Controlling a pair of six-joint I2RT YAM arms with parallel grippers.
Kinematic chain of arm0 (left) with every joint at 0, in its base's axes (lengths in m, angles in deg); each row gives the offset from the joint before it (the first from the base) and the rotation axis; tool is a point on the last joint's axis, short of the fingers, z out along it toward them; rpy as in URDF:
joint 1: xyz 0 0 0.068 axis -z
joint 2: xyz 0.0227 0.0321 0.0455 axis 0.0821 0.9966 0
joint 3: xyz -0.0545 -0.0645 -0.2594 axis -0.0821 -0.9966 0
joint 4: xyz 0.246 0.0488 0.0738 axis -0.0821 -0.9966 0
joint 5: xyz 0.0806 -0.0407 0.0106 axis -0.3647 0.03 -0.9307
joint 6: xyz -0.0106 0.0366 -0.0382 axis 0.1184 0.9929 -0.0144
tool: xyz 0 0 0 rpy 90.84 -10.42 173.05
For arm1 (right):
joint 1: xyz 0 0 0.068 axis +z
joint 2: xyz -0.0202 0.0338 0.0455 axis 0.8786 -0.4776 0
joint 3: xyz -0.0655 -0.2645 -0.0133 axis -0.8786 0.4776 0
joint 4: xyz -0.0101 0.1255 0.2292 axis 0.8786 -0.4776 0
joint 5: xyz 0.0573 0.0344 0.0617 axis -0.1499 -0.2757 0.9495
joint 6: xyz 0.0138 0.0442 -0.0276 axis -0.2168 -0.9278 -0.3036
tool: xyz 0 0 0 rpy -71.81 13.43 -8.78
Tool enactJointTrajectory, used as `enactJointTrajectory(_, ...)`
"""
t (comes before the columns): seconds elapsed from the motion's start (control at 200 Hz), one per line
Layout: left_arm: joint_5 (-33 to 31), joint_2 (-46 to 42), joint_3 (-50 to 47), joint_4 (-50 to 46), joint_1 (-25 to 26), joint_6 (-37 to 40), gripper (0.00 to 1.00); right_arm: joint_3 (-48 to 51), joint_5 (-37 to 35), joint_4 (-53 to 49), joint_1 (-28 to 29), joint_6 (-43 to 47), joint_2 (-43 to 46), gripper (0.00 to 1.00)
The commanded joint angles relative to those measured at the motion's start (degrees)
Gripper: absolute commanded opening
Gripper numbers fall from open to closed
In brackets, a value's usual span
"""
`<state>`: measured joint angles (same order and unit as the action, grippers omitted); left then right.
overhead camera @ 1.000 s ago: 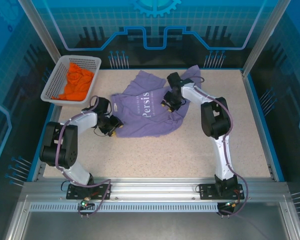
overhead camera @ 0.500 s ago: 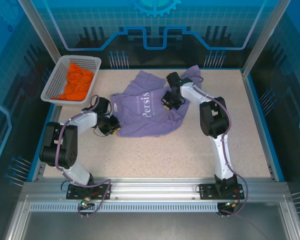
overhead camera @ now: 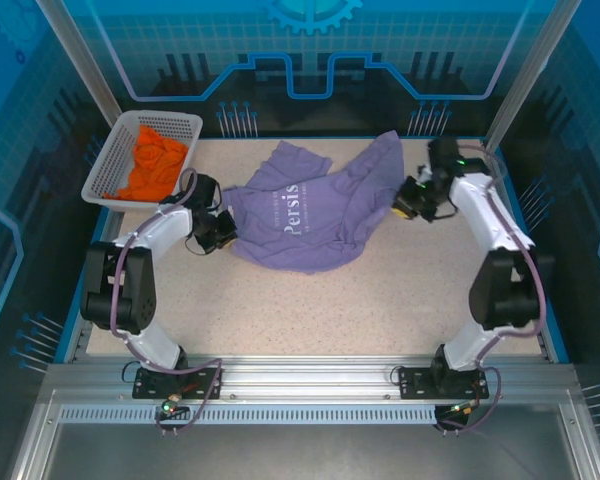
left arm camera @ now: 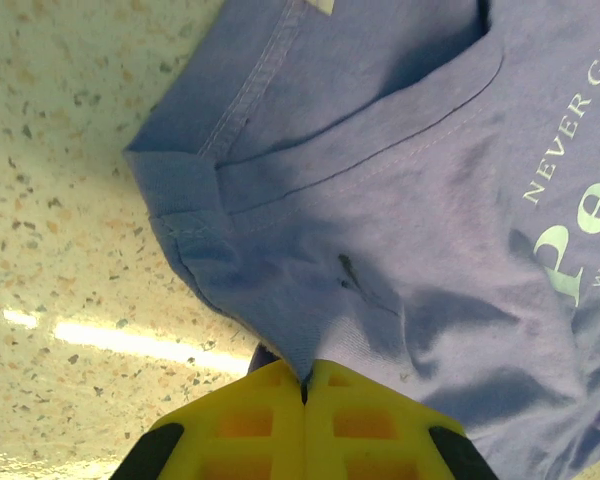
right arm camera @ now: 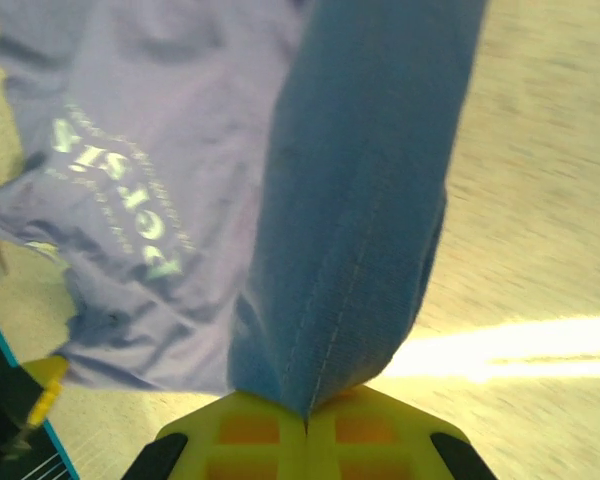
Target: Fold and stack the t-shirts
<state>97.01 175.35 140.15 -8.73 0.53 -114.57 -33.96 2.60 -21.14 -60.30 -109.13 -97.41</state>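
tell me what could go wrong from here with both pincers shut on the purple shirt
1. The left pincer pinches only a small tuck at the edge of the lavender t-shirt; tension may pull it free.
2. The right pincer holds a doubled-over band of cloth, so pulling could leave the shirt twisted, not flat.
3. The left arm sits close to the basket with the orange t-shirt; a wide swing might nudge it.

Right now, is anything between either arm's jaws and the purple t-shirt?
Nothing visible. The left jaws are shut on the lavender t-shirt at its left edge, the right jaws on its stretched right corner, and the cloth runs straight into both.
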Motion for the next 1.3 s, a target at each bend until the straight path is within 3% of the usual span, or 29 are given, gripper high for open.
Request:
enactJointTrajectory(0.0,-1.26,1.79,2.83,-4.53,-0.53,2.50,0.00,8.22,3.19,-9.23,-2.82,7.22,5.54,0.00)
enactJointTrajectory(0.245,-1.13,3.00,5.22,-7.88,-2.60,1.68,0.00,24.13,-5.62,-11.93,-11.55,8.87,18.58,0.00)
enactJointTrajectory(0.44,2.33,4.02,6.56,-8.30,-3.66,0.73,0.00,31.83,-6.20,-5.49,-17.47,6.85,19.05,0.00)
enactJointTrajectory(0.515,3.37,4.11,7.01,-8.25,-3.66,0.24,0.16,34.12,-6.88,-2.35,-17.82,5.51,17.94,0.00)
enactJointTrajectory(0.585,3.36,3.65,7.34,-8.60,-3.98,0.13,0.25,35.69,-7.06,-0.15,-18.13,3.99,16.84,0.00)
enactJointTrajectory(0.64,3.59,2.83,7.04,-8.87,-4.97,-0.51,0.40,37.16,-6.96,1.03,-18.52,2.99,16.06,0.00)
enactJointTrajectory(0.83,5.32,-3.16,0.67,-8.07,-7.52,-1.34,0.54,40.67,-6.52,3.90,-20.61,1.87,15.47,0.00)
enactJointTrajectory(0.905,8.41,-5.49,-3.82,-5.53,-7.52,-1.14,0.58,40.62,-6.69,4.62,-21.01,2.07,15.00,0.07)
enactJointTrajectory(1.06,16.56,-7.38,-11.78,0.32,-7.44,-1.01,0.64,39.94,-6.36,5.39,-21.04,2.55,13.73,0.07)
enactJointTrajectory(1.161,18.10,-8.71,-15.66,3.81,-7.26,-0.95,0.65,39.55,-6.03,6.05,-20.97,2.69,14.74,0.26)
enactJointTrajectory(1.296,22.43,-8.00,-17.71,9.82,-3.77,-4.35,0.60,38.35,-8.09,5.35,-21.00,2.73,17.12,0.37)
